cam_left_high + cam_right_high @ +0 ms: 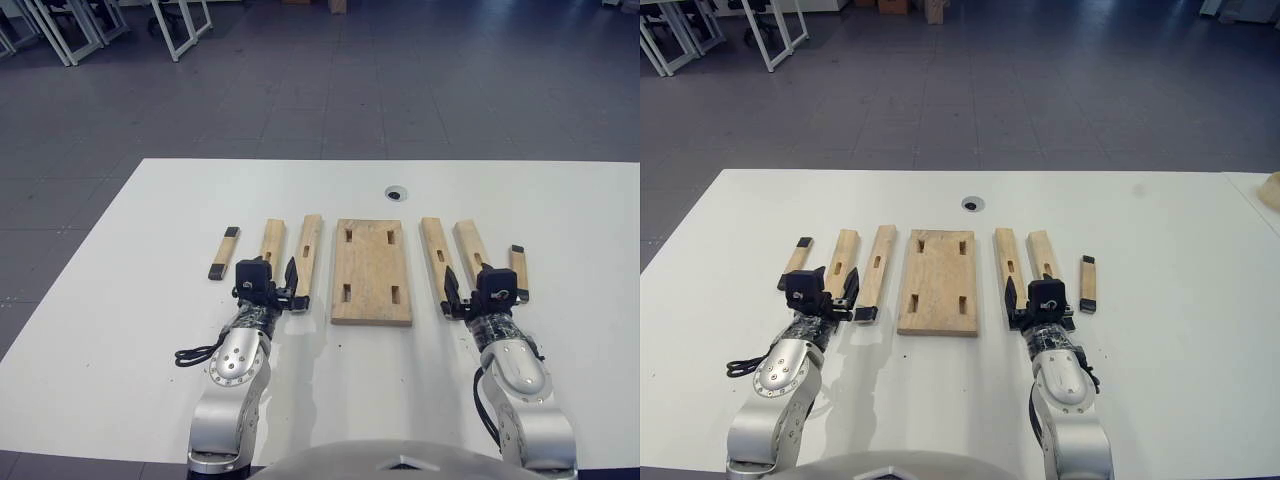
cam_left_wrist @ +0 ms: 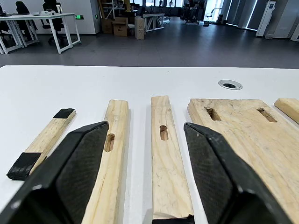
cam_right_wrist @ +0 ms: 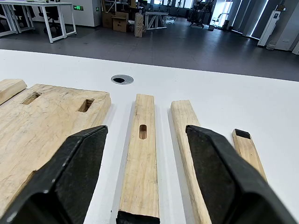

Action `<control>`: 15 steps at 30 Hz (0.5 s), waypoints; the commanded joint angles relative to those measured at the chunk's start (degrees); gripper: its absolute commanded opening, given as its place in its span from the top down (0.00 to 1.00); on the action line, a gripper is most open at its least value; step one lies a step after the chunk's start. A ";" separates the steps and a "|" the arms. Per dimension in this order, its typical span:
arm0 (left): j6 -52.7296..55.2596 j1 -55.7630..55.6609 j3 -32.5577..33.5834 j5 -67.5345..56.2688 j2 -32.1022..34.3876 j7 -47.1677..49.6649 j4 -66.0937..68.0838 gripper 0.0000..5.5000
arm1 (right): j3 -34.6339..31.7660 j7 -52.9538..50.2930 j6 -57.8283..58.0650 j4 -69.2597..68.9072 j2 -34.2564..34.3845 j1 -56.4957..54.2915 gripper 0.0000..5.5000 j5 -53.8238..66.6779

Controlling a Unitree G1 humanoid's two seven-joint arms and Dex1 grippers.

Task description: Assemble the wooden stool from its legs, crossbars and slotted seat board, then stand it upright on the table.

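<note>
Seat board (image 1: 371, 272) lies flat at mid-tabletop (image 1: 150, 300), slots up, unassembled. Left legs (image 1: 309, 262) and left crossbar (image 1: 223, 252) lie parallel beside it, with right legs (image 1: 436, 254) and right crossbar (image 1: 517, 265) opposite. Left tool (image 1: 275, 268) is released at the left legs' near ends. Right tool (image 1: 472, 285) is released at the right legs' near ends. Neither grasps anything.

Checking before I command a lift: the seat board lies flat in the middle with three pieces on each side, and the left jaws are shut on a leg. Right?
Not quite: the left jaws stand open and hold nothing, as the left wrist view shows; the nearest leg lies free. The seat board does lie flat in the middle with three pieces on each side.
</note>
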 commanded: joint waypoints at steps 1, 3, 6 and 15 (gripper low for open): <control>0.87 -0.03 -0.49 0.19 -0.37 0.21 -0.72 0.45 | 0.02 0.35 0.68 0.03 -0.13 0.24 0.44 0.49; 0.80 0.17 -0.55 0.16 -0.42 0.15 -0.71 0.45 | 0.19 0.37 0.64 -0.02 -0.12 0.38 0.44 0.48; 0.72 0.26 -0.55 0.09 -0.40 0.04 -0.56 0.45 | 0.30 0.32 0.58 -0.02 -0.05 0.52 0.44 0.50; 0.38 0.44 -0.03 -0.17 -0.27 -0.12 -0.11 0.45 | 0.97 0.00 0.62 -0.07 0.19 0.59 0.44 0.17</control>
